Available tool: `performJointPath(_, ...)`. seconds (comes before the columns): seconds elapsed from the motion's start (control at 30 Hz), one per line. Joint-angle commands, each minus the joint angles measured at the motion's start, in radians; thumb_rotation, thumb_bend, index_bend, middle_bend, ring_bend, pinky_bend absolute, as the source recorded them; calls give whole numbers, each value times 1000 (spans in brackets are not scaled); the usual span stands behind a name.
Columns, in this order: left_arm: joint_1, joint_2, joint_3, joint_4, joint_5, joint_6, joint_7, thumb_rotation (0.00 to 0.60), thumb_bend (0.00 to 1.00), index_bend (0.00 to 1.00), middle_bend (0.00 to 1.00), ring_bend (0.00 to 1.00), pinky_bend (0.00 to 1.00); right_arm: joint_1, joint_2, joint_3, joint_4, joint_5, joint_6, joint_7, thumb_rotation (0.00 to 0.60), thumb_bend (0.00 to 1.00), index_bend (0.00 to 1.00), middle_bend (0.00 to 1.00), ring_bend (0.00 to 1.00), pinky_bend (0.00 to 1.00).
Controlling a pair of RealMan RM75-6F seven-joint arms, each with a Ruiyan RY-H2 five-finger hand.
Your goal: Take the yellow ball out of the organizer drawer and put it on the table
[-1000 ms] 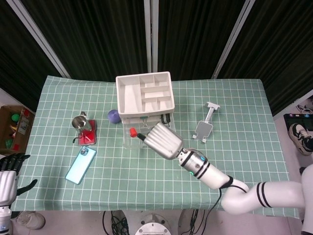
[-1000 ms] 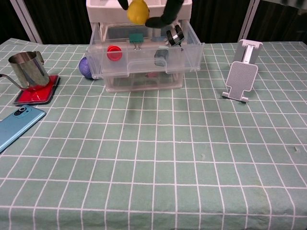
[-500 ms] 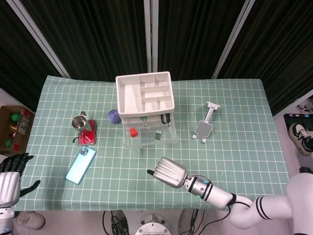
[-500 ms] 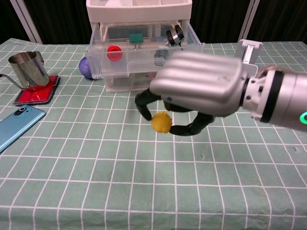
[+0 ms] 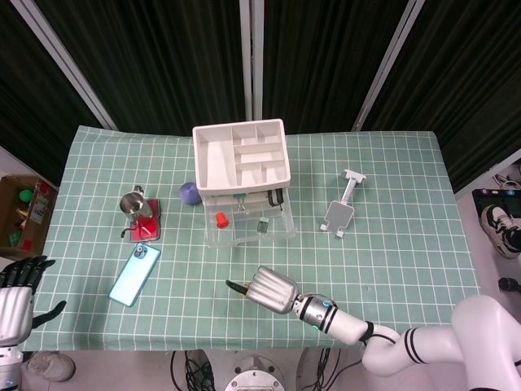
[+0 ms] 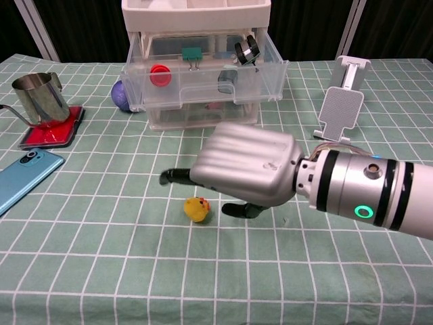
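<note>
The yellow ball (image 6: 196,208) lies on the green checked tablecloth, in front of the organizer. My right hand (image 6: 247,172) hovers low just over and to the right of it, fingers spread, one dark finger (image 6: 173,177) reaching left past the ball. Nothing is gripped. In the head view the right hand (image 5: 271,289) sits near the table's front edge and covers the ball. The organizer's clear drawer (image 6: 203,74) stands pulled open under the white top tray (image 5: 241,163). My left hand (image 5: 16,293) hangs off the table at the lower left, fingers apart and holding nothing.
A metal cup (image 6: 37,95) on a red coaster stands at the left, with a blue phone (image 6: 27,176) in front of it. A purple ball (image 6: 120,95) lies beside the organizer. A grey phone stand (image 6: 342,108) is at the right. Small clips and a red piece (image 6: 160,73) stay in the drawer.
My right hand carried the yellow ball from above the drawer down toward the table's front, lowered it, and let it go; the ball now rests on the cloth.
</note>
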Motion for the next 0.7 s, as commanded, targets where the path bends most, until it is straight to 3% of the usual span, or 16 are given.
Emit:
performJointPath(0.03, -4, -1, -2, 3, 1, -3, -3, 600, 21, 236, 193, 151, 175, -57, 87, 3, -92, -17, 90, -28, 600, 198, 0, 943, 911, 901)
performJointPath(0.17, -11, -7, -6, 14, 5, -6, -15, 600, 21, 236, 193, 151, 175, -170, 215, -24, -198, -68, 274, -21, 600, 188, 13, 894, 867, 896)
performJointPath(0.3, -23, -17, -8, 32, 4, -23, -24, 600, 21, 236, 193, 151, 175, -331, 340, -61, -242, -101, 506, 53, 600, 187, 60, 722, 706, 828)
performJointPath(0.37, -30, -22, -9, 37, 6, -30, -25, 600, 21, 236, 193, 151, 175, -400, 377, -73, -242, -81, 580, 93, 600, 187, 67, 585, 544, 693)
performJointPath(0.47, -40, -27, -11, 37, 12, -36, -22, 600, 20, 236, 193, 151, 176, -496, 419, -82, -234, -12, 650, 171, 600, 185, 20, 245, 149, 269)
performJointPath(0.53, -48, -28, -11, 34, 17, -42, -15, 600, 21, 235, 193, 151, 175, -546, 445, -86, -234, 48, 658, 242, 600, 183, 0, 82, 22, 68)
performJointPath(0.6, -54, -28, -10, 28, 21, -47, -7, 600, 20, 236, 193, 151, 175, -585, 470, -91, -231, 86, 657, 314, 600, 183, 0, 5, 0, 0)
performJointPath(0.7, -60, -27, -9, 18, 25, -51, 7, 600, 21, 235, 193, 151, 176, -635, 487, -92, -195, 93, 674, 407, 600, 183, 0, 0, 0, 0)
